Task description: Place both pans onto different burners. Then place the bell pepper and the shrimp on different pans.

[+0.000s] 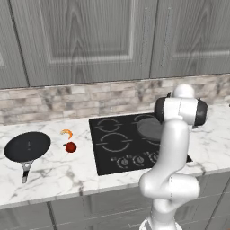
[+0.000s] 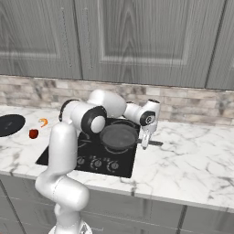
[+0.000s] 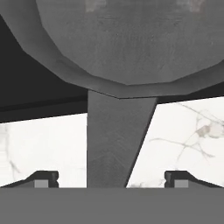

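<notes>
The dark grey pan rests on a right-hand burner of the black cooktop. Its handle reaches out over the marble counter. My gripper hangs just over that handle, open, its fingertips standing wide on either side without touching it. The black pan lies on the counter left of the cooktop. Between it and the cooktop lie the orange shrimp and the red bell pepper. The two left burners are bare.
Knob dials run along the cooktop's front edge. A stone backsplash and grey cabinets close off the back. Bare marble counter stretches to the right of the cooktop.
</notes>
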